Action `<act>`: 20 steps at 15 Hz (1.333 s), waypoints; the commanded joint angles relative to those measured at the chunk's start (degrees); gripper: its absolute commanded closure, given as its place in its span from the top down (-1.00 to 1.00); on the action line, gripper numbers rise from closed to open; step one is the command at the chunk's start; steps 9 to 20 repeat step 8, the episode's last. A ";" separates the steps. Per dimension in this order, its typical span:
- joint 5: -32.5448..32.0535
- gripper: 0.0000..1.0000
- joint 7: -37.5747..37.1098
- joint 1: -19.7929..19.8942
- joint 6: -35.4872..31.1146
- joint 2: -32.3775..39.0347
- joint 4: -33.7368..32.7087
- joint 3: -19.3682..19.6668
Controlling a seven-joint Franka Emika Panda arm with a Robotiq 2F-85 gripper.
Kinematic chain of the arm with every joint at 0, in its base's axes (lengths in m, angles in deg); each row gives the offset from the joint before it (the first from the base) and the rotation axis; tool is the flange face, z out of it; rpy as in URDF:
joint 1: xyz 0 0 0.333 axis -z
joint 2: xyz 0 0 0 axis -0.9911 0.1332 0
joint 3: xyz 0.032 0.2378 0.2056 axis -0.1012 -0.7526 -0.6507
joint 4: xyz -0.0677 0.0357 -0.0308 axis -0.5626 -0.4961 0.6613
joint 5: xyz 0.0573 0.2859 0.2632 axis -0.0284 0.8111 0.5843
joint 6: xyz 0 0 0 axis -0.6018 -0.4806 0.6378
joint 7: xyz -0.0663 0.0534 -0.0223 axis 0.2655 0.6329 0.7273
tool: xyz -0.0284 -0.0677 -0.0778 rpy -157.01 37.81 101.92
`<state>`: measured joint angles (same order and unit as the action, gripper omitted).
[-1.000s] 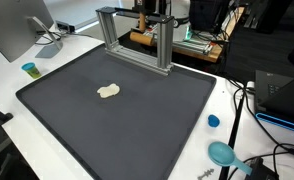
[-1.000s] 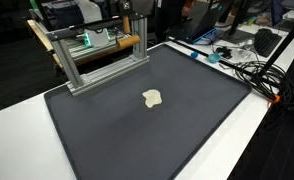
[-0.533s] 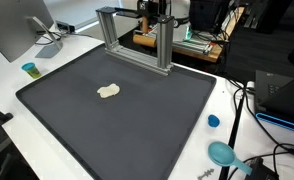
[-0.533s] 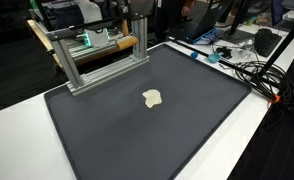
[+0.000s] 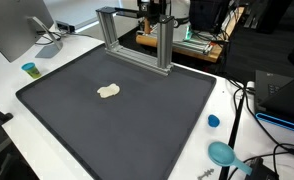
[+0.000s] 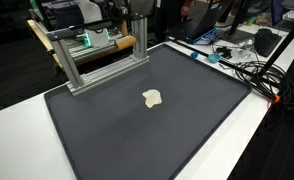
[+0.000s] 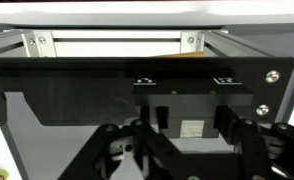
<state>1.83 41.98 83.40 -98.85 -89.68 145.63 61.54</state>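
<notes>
Behind the aluminium frame (image 5: 167,45), the gripper (image 7: 183,152) hangs with jaws spread wide, well apart from the pale lump (image 5: 108,91) on the dark mat (image 5: 167,120).

No word, brand or number could be read in any view. In the wrist view, a small pale sticker (image 7: 192,128) sat on a dark block at the lower middle of the frame, its print too fine and blurred to make out. Above it, two small clusters of white markings (image 7: 142,80) stood on the black panel (image 7: 77,95) under the metal frame (image 7: 107,42), one left of centre and one right of centre, and neither was legible. In both exterior views, the dark surface (image 5: 137,120) (image 6: 117,130) and the clutter along the top of the frame showed no lettering that could be made out.
</notes>
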 commanded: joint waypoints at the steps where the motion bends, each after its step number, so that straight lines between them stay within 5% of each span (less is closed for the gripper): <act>1: 0.28 1.00 0.04 1.10 0.86 -2.35 0.02 1.36; 7: 3.01 1.00 1.92 4.77 -2.20 -11.57 0.63 8.18; 8: 1.42 1.00 0.23 4.15 -1.66 -6.28 -0.75 5.16; 20: 1.42 1.00 0.23 4.15 -1.66 -6.28 -0.75 5.16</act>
